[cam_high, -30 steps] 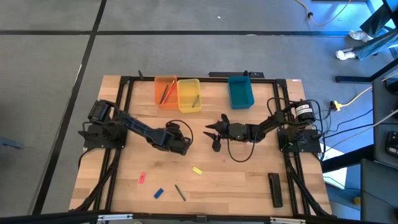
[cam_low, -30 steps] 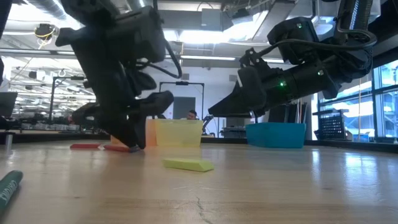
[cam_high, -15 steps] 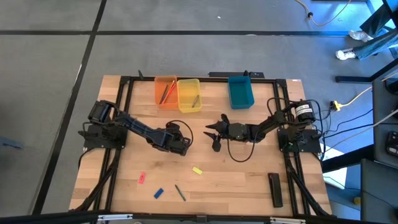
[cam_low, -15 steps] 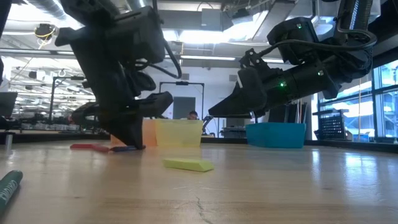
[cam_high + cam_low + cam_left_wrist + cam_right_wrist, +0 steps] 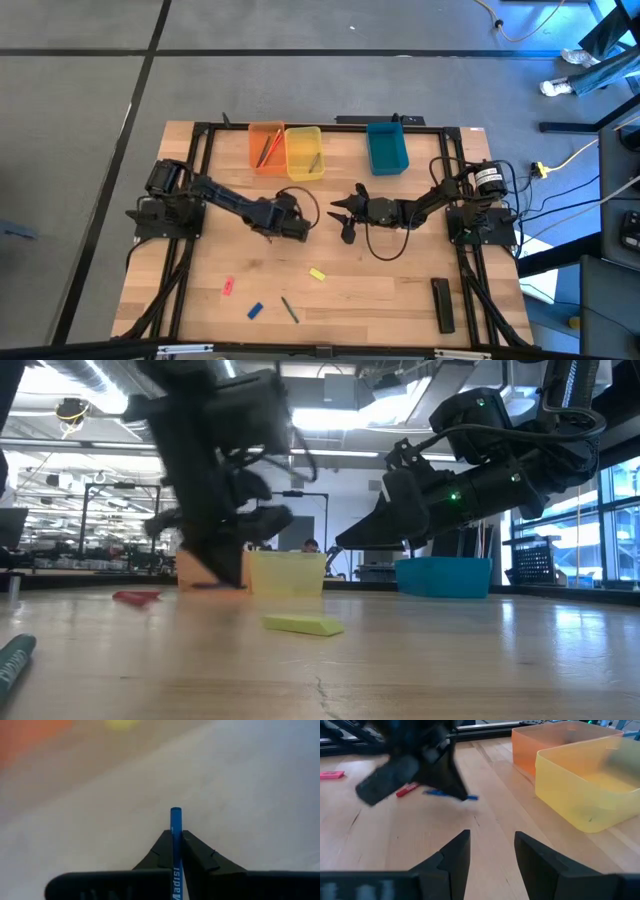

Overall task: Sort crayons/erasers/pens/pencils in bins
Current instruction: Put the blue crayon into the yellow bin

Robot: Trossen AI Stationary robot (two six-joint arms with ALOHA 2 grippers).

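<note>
While the right gripper (image 5: 341,212) sits open mid-table, the left gripper (image 5: 300,229) is clamped on a thin blue pen (image 5: 175,845) near the translucent yellow plastic bin (image 5: 304,152).

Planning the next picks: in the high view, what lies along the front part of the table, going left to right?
Red eraser → blue eraser → dark green pen → yellow eraser → long black bar, well off to the right.

Translucent plastic bins (image 5: 580,795) on matt wooden table (image 5: 380,280).
</note>
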